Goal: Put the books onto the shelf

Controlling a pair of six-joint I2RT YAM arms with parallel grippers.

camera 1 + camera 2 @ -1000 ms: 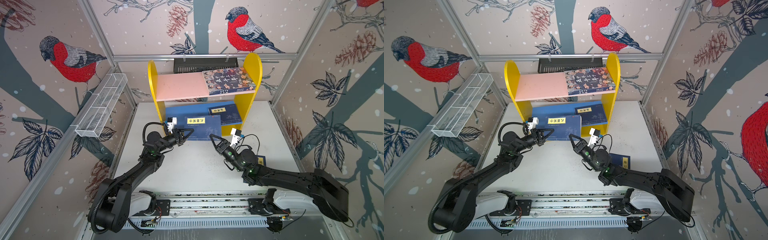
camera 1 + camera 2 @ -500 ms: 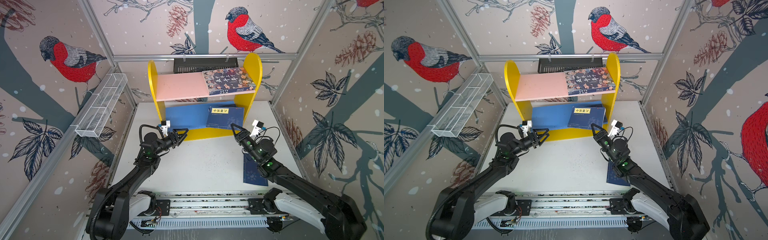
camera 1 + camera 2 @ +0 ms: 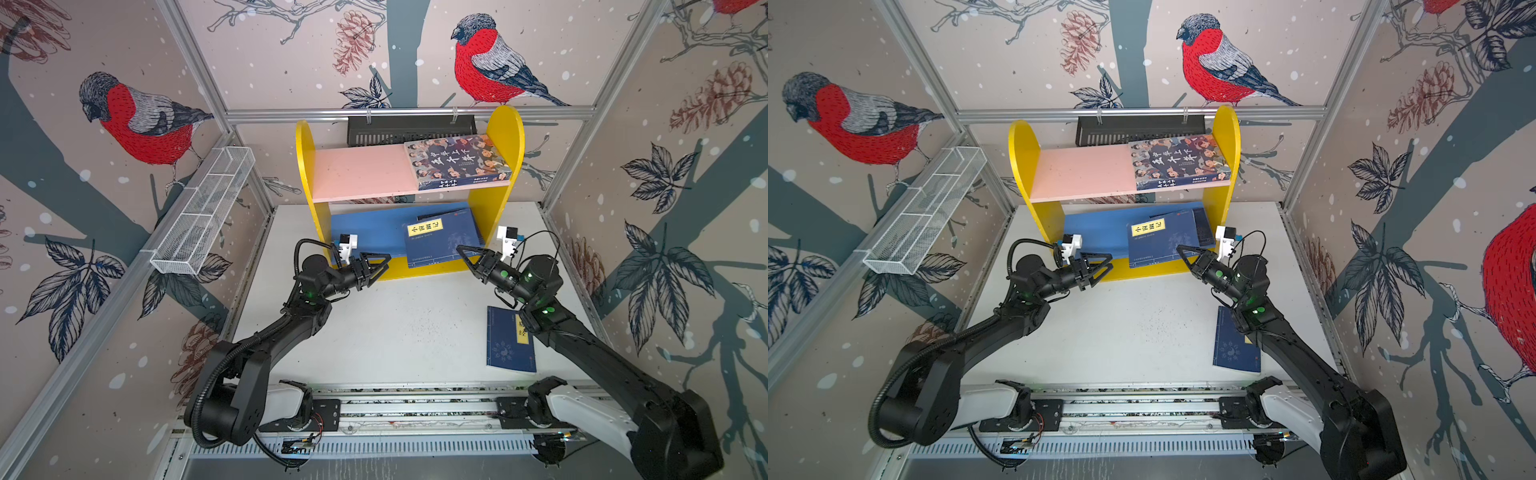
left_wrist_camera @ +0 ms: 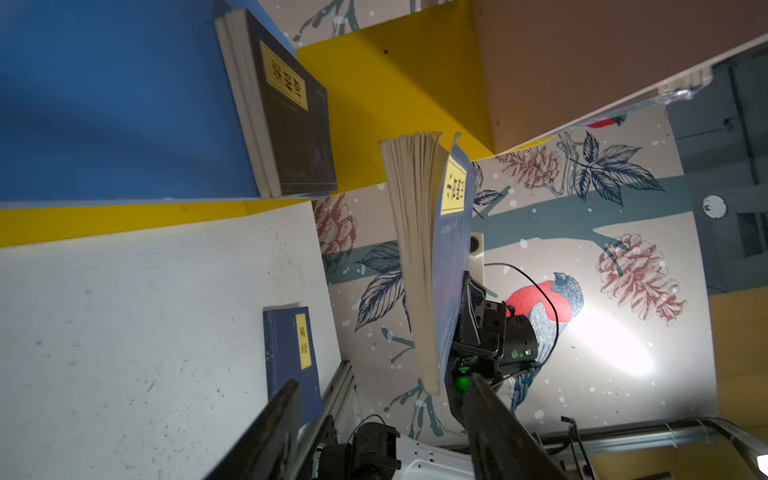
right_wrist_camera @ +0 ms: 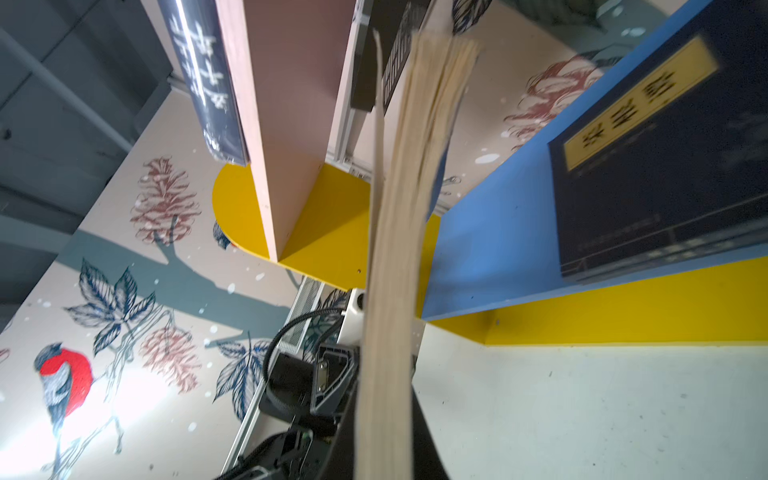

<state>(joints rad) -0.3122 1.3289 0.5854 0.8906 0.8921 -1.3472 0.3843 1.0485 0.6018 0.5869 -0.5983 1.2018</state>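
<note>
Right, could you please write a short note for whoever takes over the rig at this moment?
Left gripper: open, empty, near the front of the blue lower board of the shelf.
Right gripper: shut on the held navy book, in front of that board, not yet laid down.
Done: colourful book lies on the pink upper board; stacked navy books on the blue board, count unclear.
To do: place the held book, then the last navy book from the table by the right arm, on the blue board.
</note>
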